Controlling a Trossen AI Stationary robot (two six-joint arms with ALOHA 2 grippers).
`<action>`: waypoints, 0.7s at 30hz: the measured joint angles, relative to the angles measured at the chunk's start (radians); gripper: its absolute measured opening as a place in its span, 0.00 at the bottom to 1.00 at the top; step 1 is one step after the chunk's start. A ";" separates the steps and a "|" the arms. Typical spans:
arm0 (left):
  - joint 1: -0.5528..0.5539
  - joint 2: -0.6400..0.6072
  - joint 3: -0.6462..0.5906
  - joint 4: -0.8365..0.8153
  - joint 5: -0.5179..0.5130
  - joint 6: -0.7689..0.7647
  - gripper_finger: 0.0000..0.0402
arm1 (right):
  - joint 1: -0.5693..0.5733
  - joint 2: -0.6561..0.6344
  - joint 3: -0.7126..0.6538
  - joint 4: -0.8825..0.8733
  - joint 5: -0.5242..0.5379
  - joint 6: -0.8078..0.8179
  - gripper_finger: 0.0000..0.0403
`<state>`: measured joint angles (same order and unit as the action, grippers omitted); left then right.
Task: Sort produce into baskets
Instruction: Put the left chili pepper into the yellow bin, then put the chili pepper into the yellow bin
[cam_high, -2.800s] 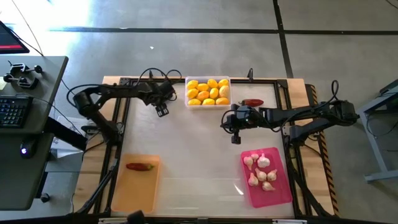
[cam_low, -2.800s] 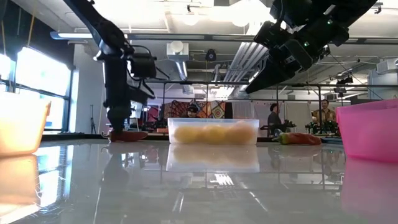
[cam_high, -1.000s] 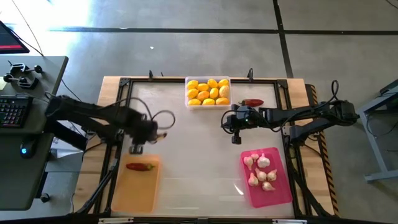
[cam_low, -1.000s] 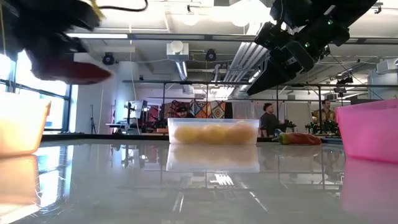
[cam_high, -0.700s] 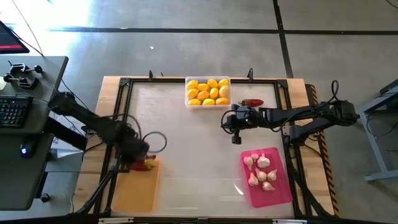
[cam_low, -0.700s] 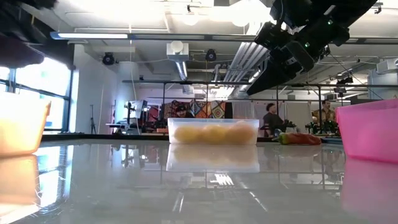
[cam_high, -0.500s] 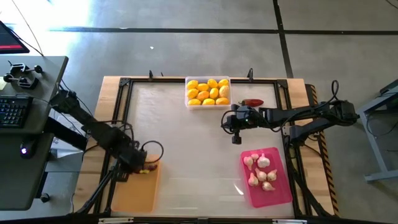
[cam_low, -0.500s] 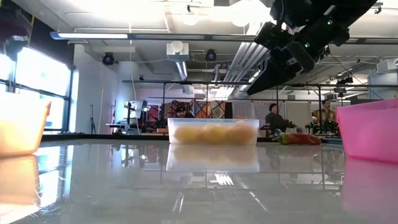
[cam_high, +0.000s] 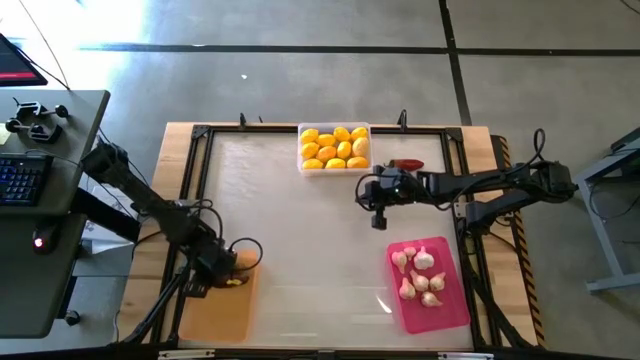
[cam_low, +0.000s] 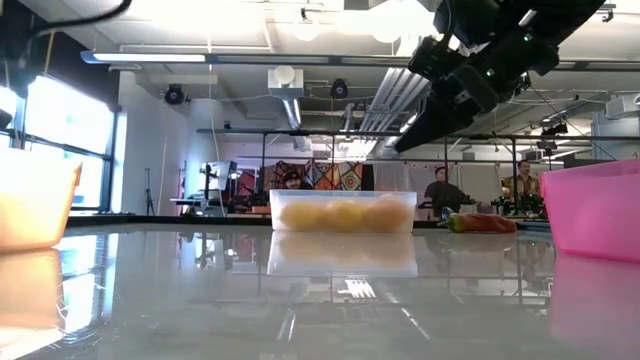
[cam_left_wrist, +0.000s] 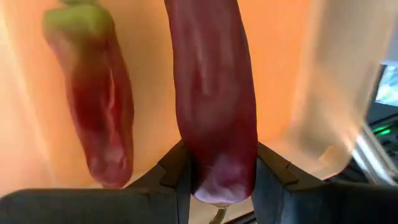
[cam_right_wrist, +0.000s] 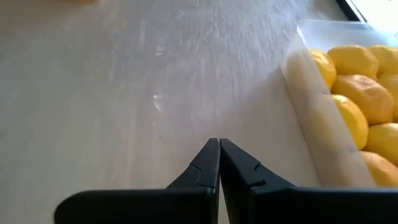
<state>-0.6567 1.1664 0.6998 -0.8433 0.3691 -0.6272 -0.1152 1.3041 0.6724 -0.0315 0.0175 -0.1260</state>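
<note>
**A:** Where was the left gripper (cam_left_wrist: 217, 177) at that point?

**B:** Over the near-left corner of the table (cam_high: 300, 230), at the far end of the orange tray (cam_high: 215, 310). Its fingers (cam_left_wrist: 177, 171) were clamped on the tip of a long dark red chili (cam_left_wrist: 214, 93), which stuck out straight ahead of them over the tray's orange floor.

**A:** Anything else in that tray?

**B:** A second chili (cam_left_wrist: 96, 102), redder with a green stem end, lay just beside the held one, roughly parallel and apart from it. From above, the gripper covered most of both.

**A:** And the right gripper (cam_right_wrist: 219, 163)?

**B:** It hung above the table's middle-right with its fingers pressed together, holding nothing. The clear tray (cam_high: 334, 148) of yellow-orange fruits (cam_right_wrist: 364, 87) sat near it, off to one side at the table's far edge.

**A:** Any produce still loose?

**B:** One red chili (cam_high: 406, 165) lay on the table just right of the clear tray, beyond the right gripper and not touching it.

**A:** The pink tray (cam_high: 430, 285)?

**B:** Near-right on the table, with whitish garlic bulbs (cam_high: 421, 272) in it, well apart from both grippers.
</note>
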 joint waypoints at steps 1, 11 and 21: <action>0.000 0.000 -0.014 0.010 0.005 -0.001 0.24 | -0.004 0.000 0.000 0.004 0.000 -0.006 0.00; 0.012 0.000 -0.069 -0.007 -0.020 -0.024 0.31 | -0.023 0.000 0.000 0.007 -0.002 -0.011 0.00; 0.016 0.000 -0.084 -0.084 -0.036 -0.111 0.44 | -0.023 0.000 0.000 -0.003 -0.027 -0.006 0.00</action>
<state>-0.6411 1.1667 0.6163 -0.9275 0.3331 -0.7379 -0.1379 1.3041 0.6724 -0.0341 -0.0097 -0.1318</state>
